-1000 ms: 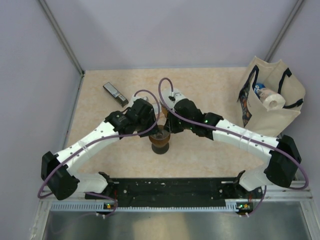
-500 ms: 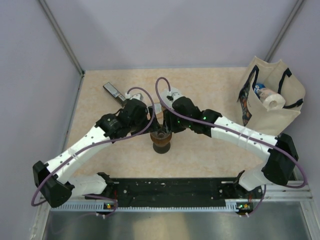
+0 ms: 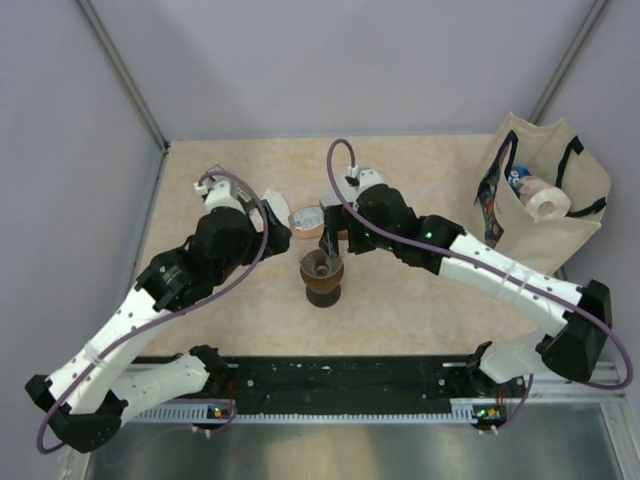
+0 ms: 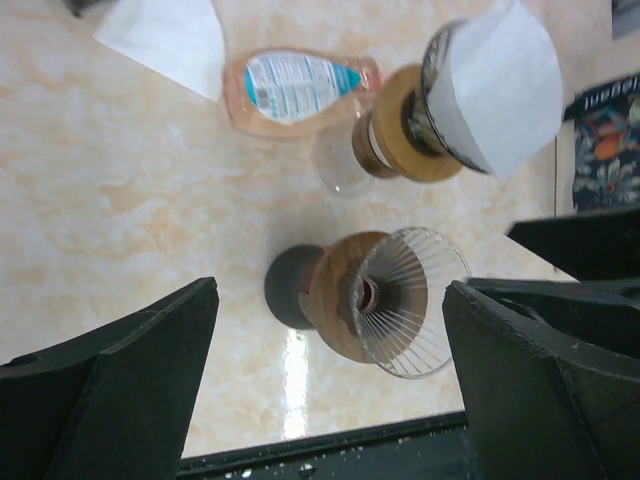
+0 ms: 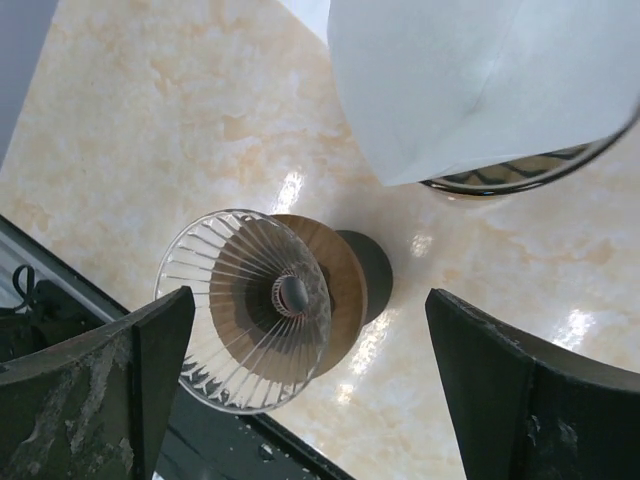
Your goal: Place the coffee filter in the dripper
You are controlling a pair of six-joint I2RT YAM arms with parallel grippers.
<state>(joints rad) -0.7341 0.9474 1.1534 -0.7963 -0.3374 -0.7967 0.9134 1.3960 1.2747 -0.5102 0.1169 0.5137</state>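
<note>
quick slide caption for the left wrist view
Open left end effector frames the empty glass dripper; a white coffee filter sits on a vessel beside it

Bright even light, glare on the table (image 4: pixel 293 372), filter (image 4: pixel 505 85) seemingly blurred.

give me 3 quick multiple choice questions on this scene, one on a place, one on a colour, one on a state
1. Where is the bag in the top view?
A far left
B right side
C centre

2. What colour is the filter?
A white
B brown
C blue

3. The dripper is
A holding a filter
B empty
C full of coffee

Answers:
1 B: the top view shows it by the right wall.
2 A: the right wrist view shows plain white paper.
3 B: its bare glass ribs show right down to the hole.
</note>
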